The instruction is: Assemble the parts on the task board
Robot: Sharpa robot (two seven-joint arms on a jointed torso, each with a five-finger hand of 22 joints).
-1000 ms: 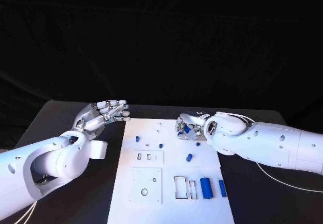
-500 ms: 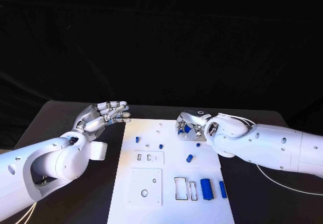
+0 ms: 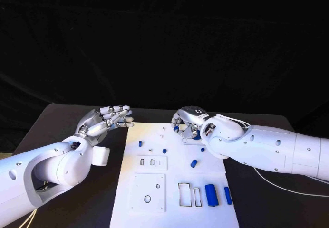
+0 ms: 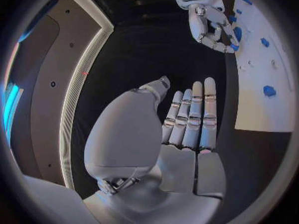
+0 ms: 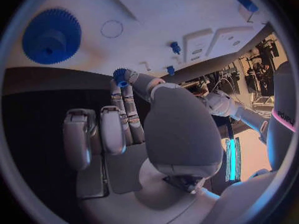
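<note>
Head view first: we see the white board [image 3: 147,190] lying lengthwise in the middle of the black counter [image 3: 62,118], with our two arms reaching in over its far end. Our left hand [image 3: 104,121] hovers above the counter just beside the board's far left corner, its fingers [image 3: 120,115] loosely apart and grasping nothing; the left wrist view shows the same, with the fingers stretched side by side over bare counter. Our right hand [image 3: 186,126] is over the far right part of the board, and in the right wrist view its fingers [image 5: 127,102] are pinching a small blue gear [image 5: 119,76] at their tips. That view also shows a large blue gear [image 5: 51,36] lying flat on the board, well apart from the small one. Small blue pegs [image 3: 164,151] are scattered over the board's far half. Nearer to us, two blue cylinders [image 3: 211,194] lie side by side close to the right edge, just beside a pair of rectangular slots [image 3: 184,194]. The white block [image 3: 100,156] to the left of the board is part of our left arm.
</note>
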